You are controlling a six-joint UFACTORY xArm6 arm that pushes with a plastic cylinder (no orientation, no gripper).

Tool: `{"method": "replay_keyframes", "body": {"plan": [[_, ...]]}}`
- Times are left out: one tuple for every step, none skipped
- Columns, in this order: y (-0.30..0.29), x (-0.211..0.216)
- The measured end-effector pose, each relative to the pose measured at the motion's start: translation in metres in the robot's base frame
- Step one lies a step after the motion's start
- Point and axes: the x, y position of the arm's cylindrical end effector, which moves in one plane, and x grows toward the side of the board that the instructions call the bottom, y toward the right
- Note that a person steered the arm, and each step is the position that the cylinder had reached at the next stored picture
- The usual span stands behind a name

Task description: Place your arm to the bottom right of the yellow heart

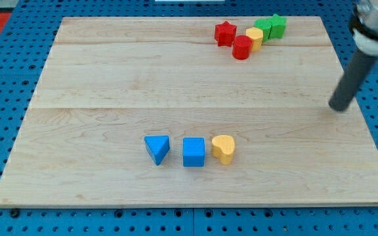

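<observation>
Eight blocks sit on the wooden counter (110, 72), and the yellow heart (223, 149) serves as the landmark, lying toward the view's bottom, slightly right of centre. Just to its left is one blue cube (193, 152), nearly touching it, and further left one blue triangular block (157, 149).

Well above the heart, near the counter's top edge, five blocks cluster: one red star (225, 33), one red cylinder (242, 47), one small yellow block (254, 38), one green cylinder (264, 27) and one green star-like block (277, 25).

That makes two blue, two red, two yellow and two green.

My tip (338, 107) sits far to the heart's upper right, well apart from every block. The rod carries no jaws.
</observation>
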Motion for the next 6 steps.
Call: {"method": "replay_keyframes", "body": {"plan": [[-0.038, 0.060], [-0.066, 0.079], [-0.098, 0.086], [-0.111, 0.095], [-0.111, 0.119], [-0.146, 0.123]]}}
